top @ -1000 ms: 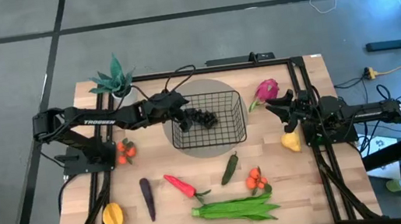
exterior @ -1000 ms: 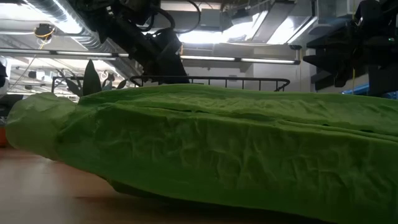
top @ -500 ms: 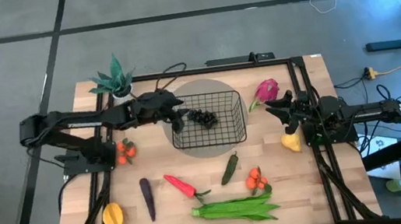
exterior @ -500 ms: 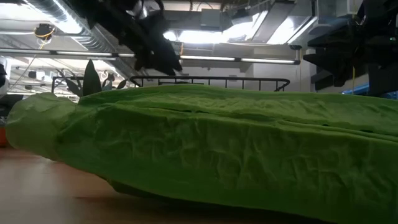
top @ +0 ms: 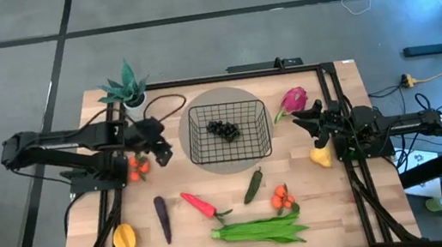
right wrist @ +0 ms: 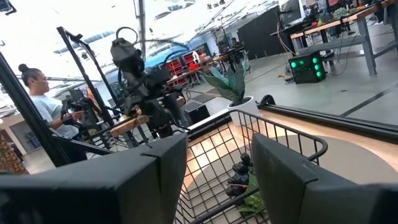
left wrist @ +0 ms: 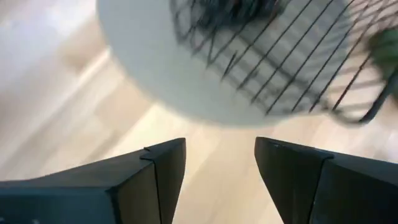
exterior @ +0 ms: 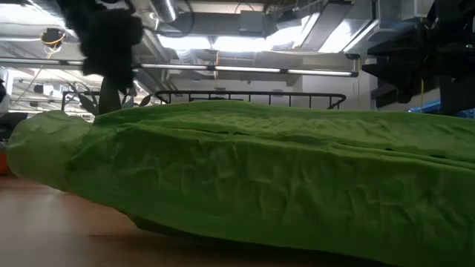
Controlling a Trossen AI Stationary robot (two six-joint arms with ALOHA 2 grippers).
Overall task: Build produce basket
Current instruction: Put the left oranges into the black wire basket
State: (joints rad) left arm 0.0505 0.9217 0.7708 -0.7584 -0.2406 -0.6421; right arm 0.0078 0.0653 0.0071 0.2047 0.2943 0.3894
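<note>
The black wire basket [top: 229,133] stands on a grey round mat, with the dark grapes [top: 224,129] lying on its floor. My left gripper [top: 160,154] is moving, open, just left of the basket, beside the orange tomatoes [top: 138,165]; in its wrist view the fingers [left wrist: 219,165] are over bare wood with the basket [left wrist: 280,56] ahead. My right gripper [top: 311,125] is open, right of the basket, between the pink dragon fruit [top: 293,99] and the yellow lemon [top: 320,157]. It faces the basket [right wrist: 249,155] and the grapes [right wrist: 239,175].
Lying on the near half of the table are the mango [top: 124,238], eggplant [top: 163,220], red pepper [top: 198,204], cucumber [top: 252,186], more tomatoes [top: 282,197] and the leafy bundle [top: 262,230], which fills the low view [exterior: 260,185]. A teal potted plant [top: 125,87] stands far left.
My left arm has drawn back from over the basket toward the table's left edge and slightly toward the near edge, still moving beside the tomatoes. The grapes have stayed on the basket floor. My right arm has kept still.
</note>
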